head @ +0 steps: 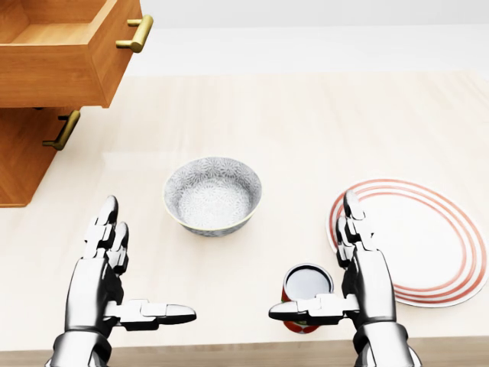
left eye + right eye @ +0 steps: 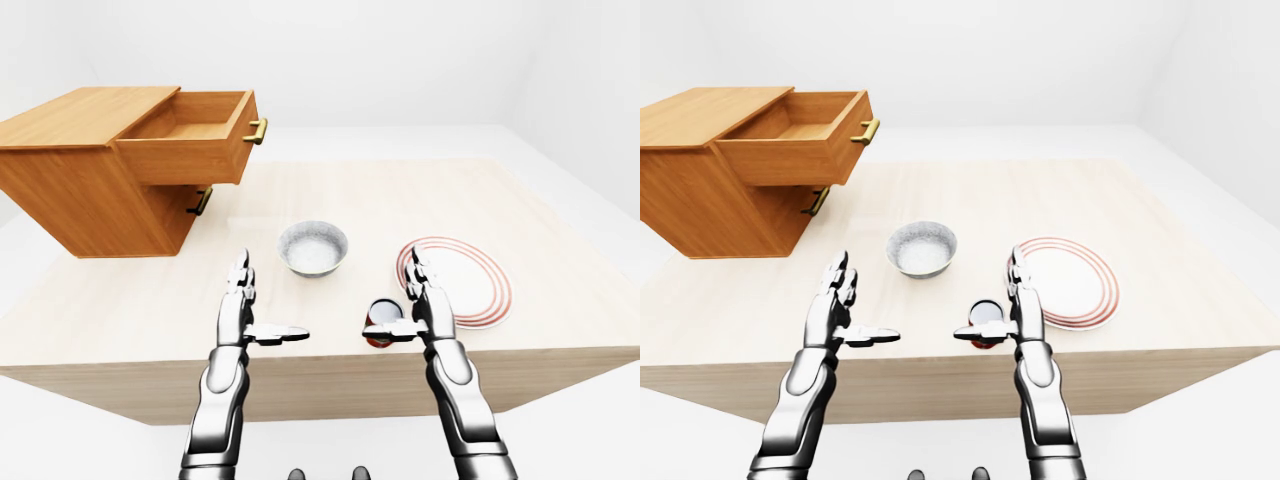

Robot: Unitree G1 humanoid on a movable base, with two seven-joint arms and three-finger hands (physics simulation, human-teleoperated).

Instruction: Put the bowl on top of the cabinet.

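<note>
Both hands hovering open over the worktop (image 1: 306,122): left hand (image 1: 107,264), right hand (image 1: 359,267). Bowl (image 1: 212,196) sitting between, untouched; cabinet (image 2: 90,170) at upper left.

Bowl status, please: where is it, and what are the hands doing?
Left hand and right hand open, empty. Grey patterned bowl on the pale wooden table, untouched. Wooden cabinet top bare, upper drawer open. Red cup beside right hand.

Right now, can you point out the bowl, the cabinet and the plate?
bowl (image 1: 212,200): head view, on its inner bottom.
cabinet (image 2: 75,115): left-eye view, on its flat top.
plate (image 1: 428,237): head view, on its white middle.
</note>
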